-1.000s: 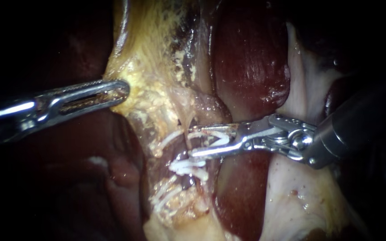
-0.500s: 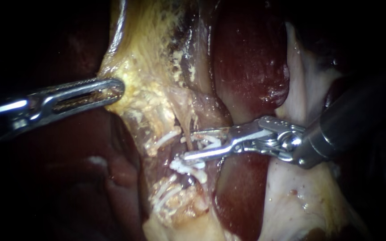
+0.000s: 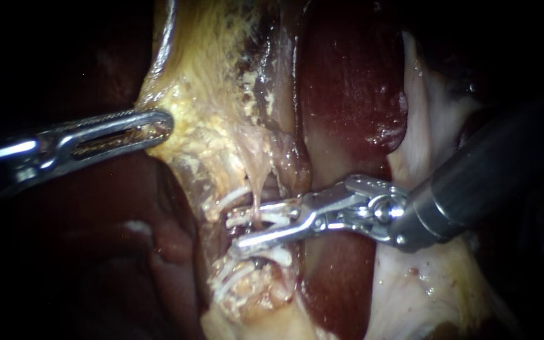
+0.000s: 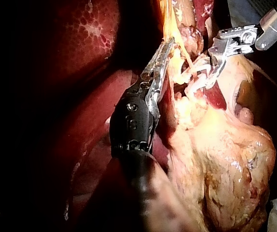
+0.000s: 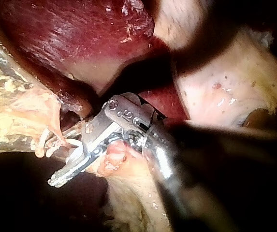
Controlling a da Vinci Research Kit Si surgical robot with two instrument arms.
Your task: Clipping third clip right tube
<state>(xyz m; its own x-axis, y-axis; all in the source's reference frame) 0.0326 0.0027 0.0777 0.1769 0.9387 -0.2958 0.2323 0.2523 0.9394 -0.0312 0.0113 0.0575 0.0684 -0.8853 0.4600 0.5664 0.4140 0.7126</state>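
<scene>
- The right instrument point(image 3: 231, 234), a dark shaft ending in two long bright-metal jaws, comes in from the right of the endoscope view and reaches across the dark red, glossy liver lobe point(image 3: 347, 82).
- Its jaws stand apart, with a clear gap from hinge to tips.
- The thin pale tube point(image 3: 256, 192), a stringy strand running down from the yellow tissue, passes into that gap. One jaw lies on each side of it, and the tips reach just past it.
- A white curved clip point(image 5: 75, 151) sits in the gap against the lower jaw, around the strand. I cannot tell whether it also touches the upper jaw.
- Another white clip point(image 3: 234, 196) lies on the tissue just above the upper jaw, and more white clips point(image 3: 229, 280) lie just below the lower jaw.
- The left instrument point(image 3: 166, 123), a silvery pair of slotted jaws, comes in from the left and is clamped on the edge of the lumpy yellow fatty tissue point(image 3: 209, 126). The left wrist view shows that tissue pinched between its toothed jaws.
- The left instrument is well apart from the tube and the clips, up and to the left of them.
</scene>
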